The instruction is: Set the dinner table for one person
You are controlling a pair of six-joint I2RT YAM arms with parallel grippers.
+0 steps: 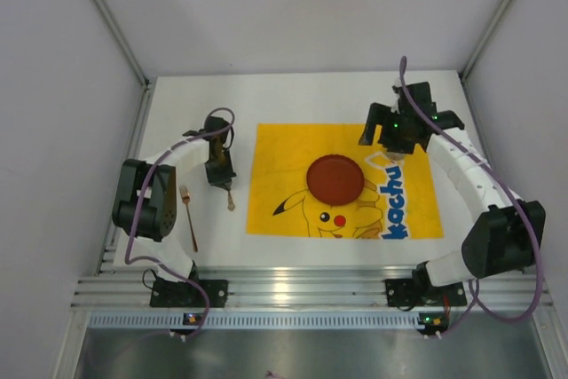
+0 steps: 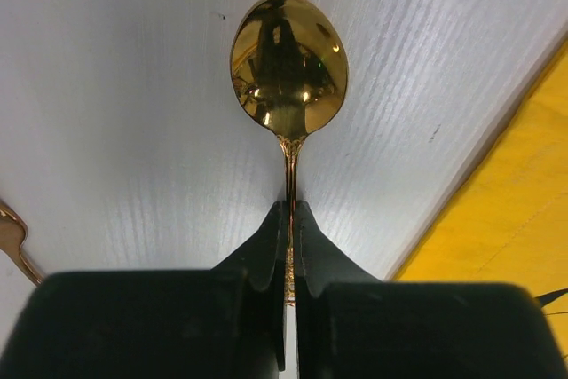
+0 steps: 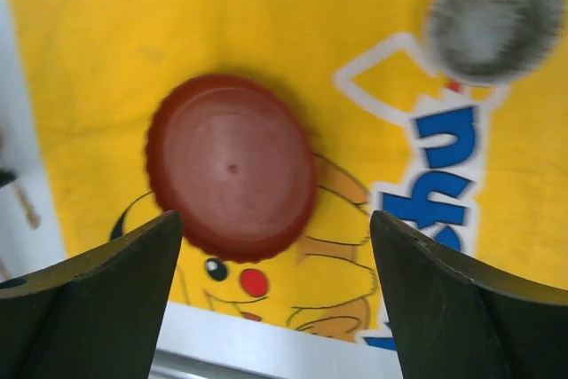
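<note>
Left jaws: closed on the handle of a gold spoon (image 2: 288, 64), bowl over white bench (image 1: 302, 99), between fork (image 1: 188, 215) and yellow mat (image 1: 284, 144) at centre-left. Right jaws: wide, empty, upper right of red plate (image 1: 335, 178). Advisable: lay spoon flat, parallel to fork, before release.

left arm (image 1: 164, 166): elbow folded back, forearm reaching forward | left pincer (image 2: 290, 210): pointing down, fingers pinched on gold spoon (image 2: 288, 64) handle | right arm (image 1: 470, 175): extended, curving inward | right pincer (image 3: 275, 219): fingers spread wide
</note>
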